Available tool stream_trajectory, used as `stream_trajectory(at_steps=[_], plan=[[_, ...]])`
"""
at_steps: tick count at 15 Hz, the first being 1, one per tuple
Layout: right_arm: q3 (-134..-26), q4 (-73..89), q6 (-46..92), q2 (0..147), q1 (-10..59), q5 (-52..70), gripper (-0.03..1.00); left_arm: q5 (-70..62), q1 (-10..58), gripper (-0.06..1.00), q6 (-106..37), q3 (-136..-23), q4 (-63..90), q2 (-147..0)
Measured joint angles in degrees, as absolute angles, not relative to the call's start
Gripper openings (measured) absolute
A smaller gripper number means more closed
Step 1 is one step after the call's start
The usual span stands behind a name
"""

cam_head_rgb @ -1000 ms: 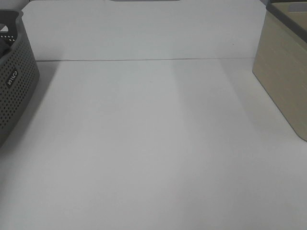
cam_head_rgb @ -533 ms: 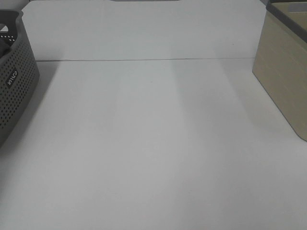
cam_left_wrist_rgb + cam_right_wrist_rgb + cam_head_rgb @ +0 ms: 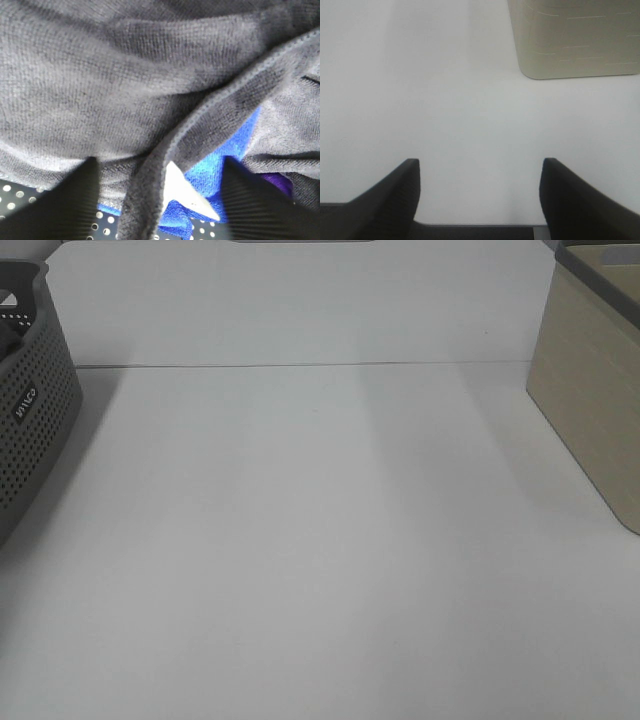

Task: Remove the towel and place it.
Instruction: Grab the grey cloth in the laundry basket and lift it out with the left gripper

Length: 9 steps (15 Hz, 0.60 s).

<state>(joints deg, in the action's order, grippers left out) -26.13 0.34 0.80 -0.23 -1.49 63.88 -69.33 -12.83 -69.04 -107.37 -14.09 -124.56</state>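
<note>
Towel [image 3: 125, 85]: dark charcoal terry, bunched in the grey perforated basket [image 3: 30, 420] at 9 o'clock on the white table [image 3: 320, 540], lying over a blue cloth [image 3: 225, 150]. Left gripper [image 3: 160, 192]: fingers spread wide, a hemmed fold of the towel between them. Right gripper [image 3: 479, 195]: fingers spread, holding nothing, above bare table near the beige box [image 3: 590, 390] at 3 o'clock.

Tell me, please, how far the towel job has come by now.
Nothing looks done yet: the towel lies bunched in the grey basket, over a blue cloth. In hand: the left gripper hangs open right above a towel hem, not gripping. Left: grasp, lift out, and place it; the right gripper hangs open over the table.
</note>
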Motion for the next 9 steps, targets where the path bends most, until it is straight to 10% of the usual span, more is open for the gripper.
stream_trajectory(at_steps=[9], plan=[[-26.1,0.3,0.8,-0.2,-1.5,63.9,0.68,-69.3,-12.8,0.06,-63.4,-107.4,-15.5,-124.6]])
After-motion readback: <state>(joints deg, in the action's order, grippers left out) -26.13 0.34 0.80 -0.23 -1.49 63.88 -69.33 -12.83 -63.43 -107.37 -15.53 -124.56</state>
